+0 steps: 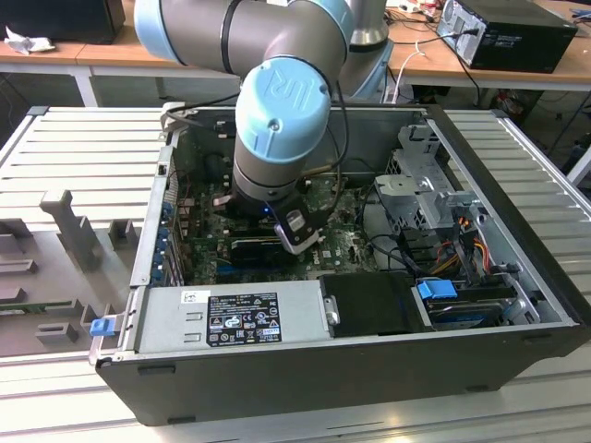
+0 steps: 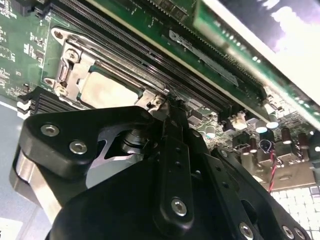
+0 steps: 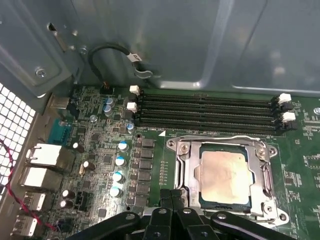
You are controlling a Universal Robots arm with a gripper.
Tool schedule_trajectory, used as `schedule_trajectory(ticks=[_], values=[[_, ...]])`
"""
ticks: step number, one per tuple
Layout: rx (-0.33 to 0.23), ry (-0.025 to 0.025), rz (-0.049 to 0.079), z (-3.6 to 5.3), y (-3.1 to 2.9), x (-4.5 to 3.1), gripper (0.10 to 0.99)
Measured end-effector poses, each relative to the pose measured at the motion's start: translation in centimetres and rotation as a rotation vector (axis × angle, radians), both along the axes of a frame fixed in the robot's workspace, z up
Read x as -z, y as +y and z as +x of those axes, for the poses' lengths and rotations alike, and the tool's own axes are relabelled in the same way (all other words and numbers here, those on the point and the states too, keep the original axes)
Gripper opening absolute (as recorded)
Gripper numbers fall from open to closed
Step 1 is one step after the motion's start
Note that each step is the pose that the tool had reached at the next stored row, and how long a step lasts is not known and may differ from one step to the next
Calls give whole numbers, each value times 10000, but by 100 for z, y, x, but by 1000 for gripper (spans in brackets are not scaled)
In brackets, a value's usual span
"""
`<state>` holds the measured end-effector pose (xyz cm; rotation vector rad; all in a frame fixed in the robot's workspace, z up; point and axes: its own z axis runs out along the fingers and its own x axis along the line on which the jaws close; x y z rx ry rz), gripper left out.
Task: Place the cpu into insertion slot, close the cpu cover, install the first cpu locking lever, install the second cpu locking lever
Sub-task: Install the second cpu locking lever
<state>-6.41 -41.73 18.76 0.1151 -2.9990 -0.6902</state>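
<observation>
The cpu (image 3: 222, 172) lies flat in the insertion slot (image 3: 176, 145) on the green board, its pale metal top showing. The cpu cover (image 3: 187, 170) is down around it, framing the chip. A thin wire locking lever (image 3: 220, 136) runs along the socket's edge nearest the memory slots. My gripper (image 3: 171, 196) is shut, its black fingertips together right at a corner of the socket. In the second wrist view the gripper (image 2: 170, 102) sits just beside the cpu (image 2: 107, 92) and the cover (image 2: 70, 62). I cannot tell whether the tips pinch a lever.
Long black memory slots (image 3: 205, 110) lie beside the socket, with capacitors (image 3: 119, 160) and rear ports (image 3: 42, 165) nearby. The arm (image 1: 277, 120) reaches down into the open computer case, between the power supply (image 1: 231, 314) and drive cage (image 1: 420, 175).
</observation>
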Motion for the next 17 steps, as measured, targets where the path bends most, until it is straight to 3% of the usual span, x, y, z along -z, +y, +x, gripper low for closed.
schedule_trajectory(ticks=[5, 11, 13, 17], values=[[0, -2, 15, -17, 11, -1, 106], [-2, 2, -13, -23, 32, -183, 106], [-1, 3, -48, -23, 35, -297, 106], [-1, 2, -47, -23, 36, -297, 106]])
